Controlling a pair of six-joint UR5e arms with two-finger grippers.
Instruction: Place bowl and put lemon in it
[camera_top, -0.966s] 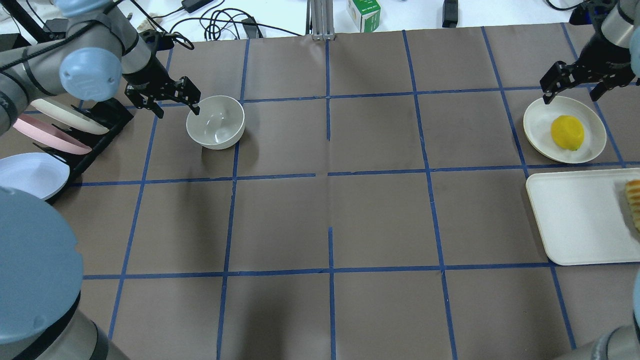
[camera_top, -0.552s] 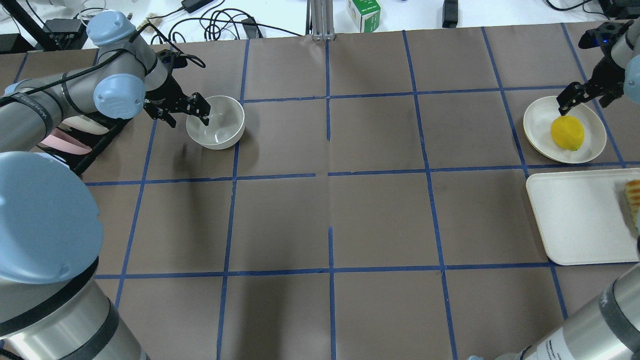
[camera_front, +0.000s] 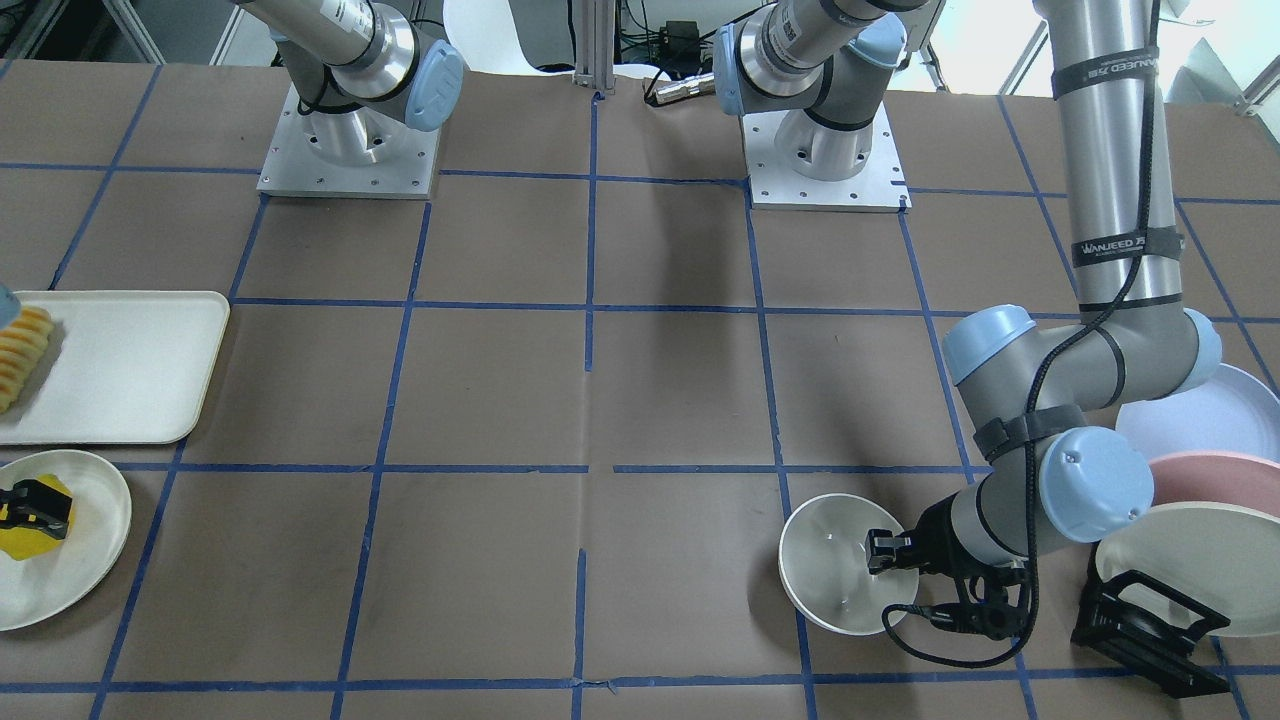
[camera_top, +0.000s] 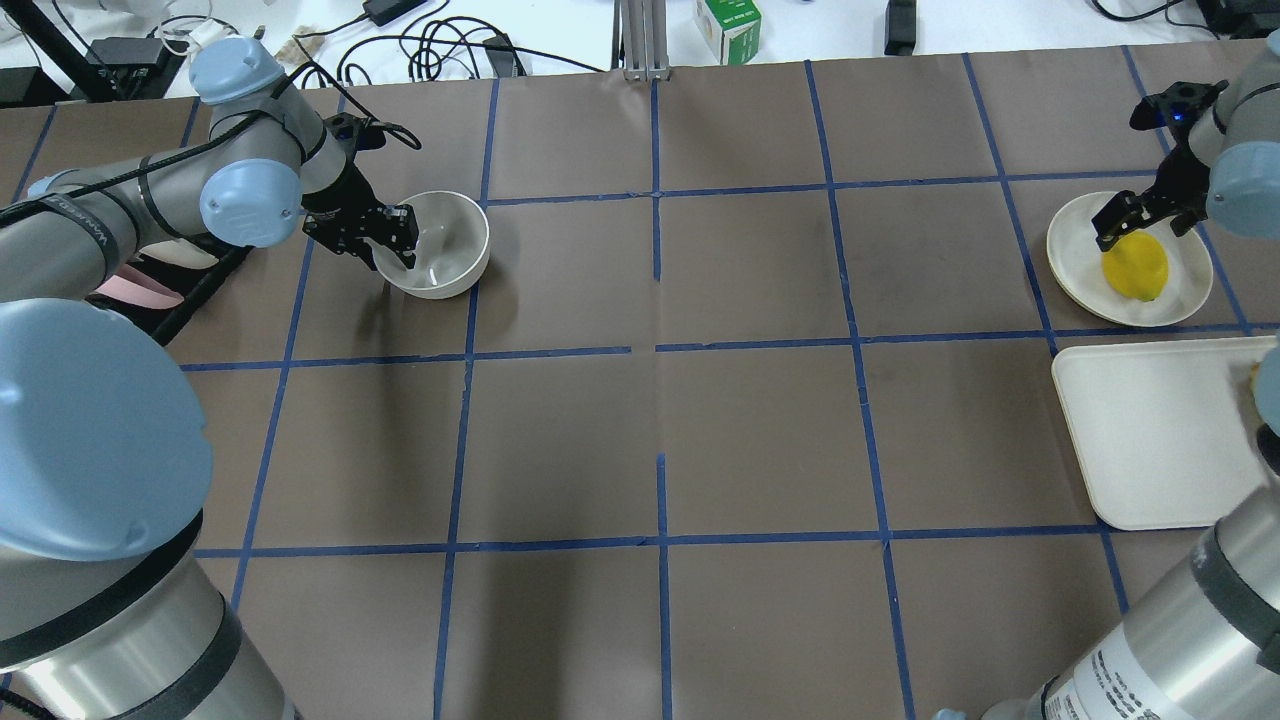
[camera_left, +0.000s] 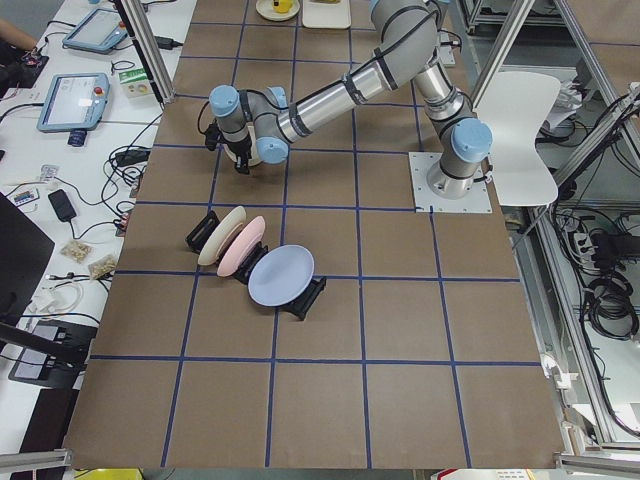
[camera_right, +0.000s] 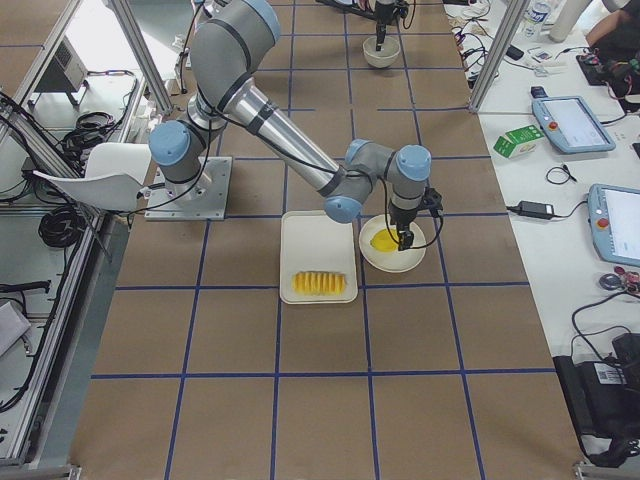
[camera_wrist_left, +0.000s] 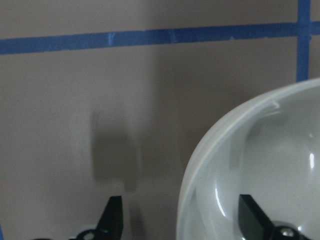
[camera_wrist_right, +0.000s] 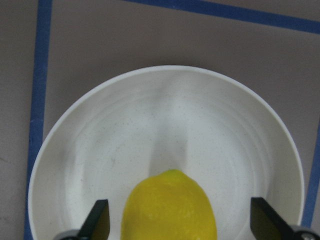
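Bowl: the small, deep, round off-white glossy bowl stands upright and empty on the brown paper tabletop, which is gridded with blue tape. It is on the robot's left side, near a black rack of pastel plates.
Left gripper: the left gripper is low at the bowl's rim with its fingers spread. One finger is inside the bowl and the other outside its wall, so they straddle the rim without pinching it. Whether the inner finger touches the glaze cannot be told.
Lemon: the bright yellow oval lemon lies on a flat round cream plate on the robot's right side, well apart from the bowl.
Right gripper: the right gripper is down over the lemon with its fingers spread, one on either side. A gap shows between each finger and the peel.
Tray: a rectangular cream tray lies just beside the plate. A ridged, golden-yellow piece of bread sits at its outer end.
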